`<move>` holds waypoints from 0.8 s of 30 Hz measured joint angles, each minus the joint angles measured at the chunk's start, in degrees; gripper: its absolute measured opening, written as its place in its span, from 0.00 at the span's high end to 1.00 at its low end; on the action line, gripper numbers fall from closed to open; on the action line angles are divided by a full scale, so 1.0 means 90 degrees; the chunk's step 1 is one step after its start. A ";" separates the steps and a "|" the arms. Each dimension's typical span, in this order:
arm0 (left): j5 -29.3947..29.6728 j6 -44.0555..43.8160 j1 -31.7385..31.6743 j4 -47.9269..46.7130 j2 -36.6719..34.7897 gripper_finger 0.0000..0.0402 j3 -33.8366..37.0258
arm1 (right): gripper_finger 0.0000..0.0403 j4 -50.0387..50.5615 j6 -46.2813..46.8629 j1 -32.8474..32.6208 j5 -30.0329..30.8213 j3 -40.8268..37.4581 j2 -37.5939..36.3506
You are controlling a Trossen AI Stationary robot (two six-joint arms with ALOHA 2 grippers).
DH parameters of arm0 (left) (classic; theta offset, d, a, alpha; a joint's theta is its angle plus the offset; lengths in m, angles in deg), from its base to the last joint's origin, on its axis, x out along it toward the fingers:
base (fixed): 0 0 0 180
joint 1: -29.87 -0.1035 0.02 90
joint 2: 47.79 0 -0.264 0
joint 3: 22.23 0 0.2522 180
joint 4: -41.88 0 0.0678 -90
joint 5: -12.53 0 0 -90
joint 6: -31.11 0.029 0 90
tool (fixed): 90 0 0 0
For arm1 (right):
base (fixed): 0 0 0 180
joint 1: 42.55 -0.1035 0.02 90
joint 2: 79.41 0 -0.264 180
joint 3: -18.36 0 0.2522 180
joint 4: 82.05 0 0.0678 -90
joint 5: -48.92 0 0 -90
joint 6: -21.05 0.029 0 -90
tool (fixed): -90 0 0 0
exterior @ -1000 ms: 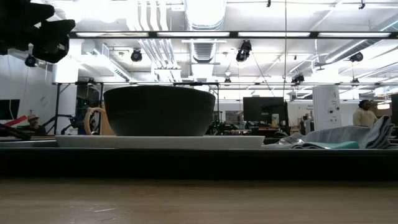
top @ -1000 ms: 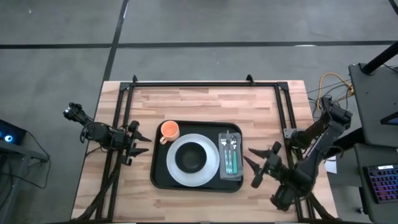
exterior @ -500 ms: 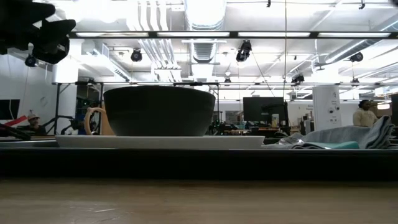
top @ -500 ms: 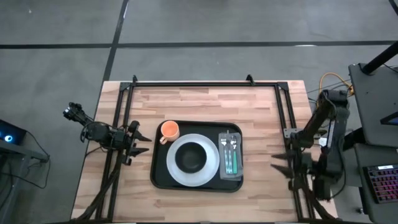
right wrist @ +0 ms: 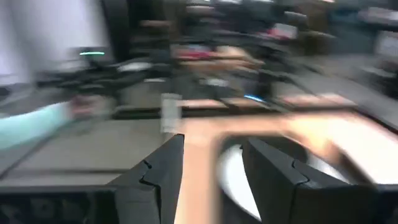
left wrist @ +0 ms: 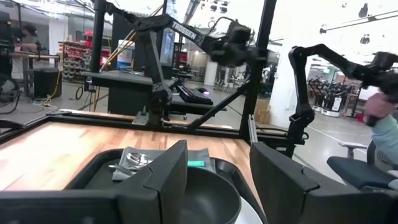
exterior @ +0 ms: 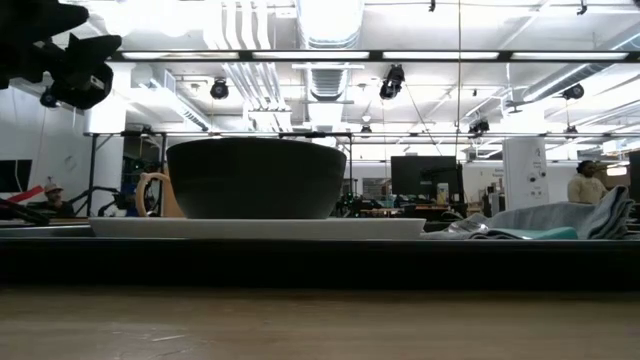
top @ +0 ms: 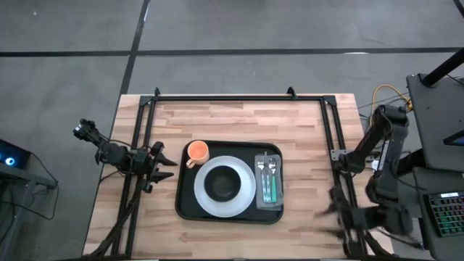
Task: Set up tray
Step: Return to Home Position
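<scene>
Roughly centred, tray [top: 185,197] long axis left-right, left pincer [top: 165,163] part open, right pincer [right wrist: 212,152] part open.

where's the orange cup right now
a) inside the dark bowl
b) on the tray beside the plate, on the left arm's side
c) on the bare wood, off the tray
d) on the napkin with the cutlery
b: the high view shows the orange cup standing on the tray next to the white plate, across from the napkin.
</scene>
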 joint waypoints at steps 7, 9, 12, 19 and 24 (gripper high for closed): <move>0.0000 -0.0002 0.0002 0.0000 -0.0003 0.61 0.0000 | 0.62 -0.3042 -0.3155 0.0241 -0.2631 -0.0028 0.0660; 0.0000 -0.0004 0.0000 0.0002 -0.0005 0.61 0.0000 | 0.62 -0.2991 -0.3149 0.0364 -0.2943 -0.0085 0.0765; 0.0000 -0.0005 0.0002 0.0002 -0.0005 0.61 0.0000 | 0.61 -0.3051 -0.3245 0.0810 -0.4916 -0.0205 0.0732; -0.0002 -0.0290 0.0000 0.0000 0.0000 0.61 0.0002 | 0.62 -0.3047 -0.2902 0.2141 -0.8734 -0.0308 0.0696; 0.0000 -0.0311 0.0002 0.0000 -0.0002 0.61 0.0002 | 0.63 -0.2835 -0.2868 0.2610 -0.8808 -0.0780 0.0349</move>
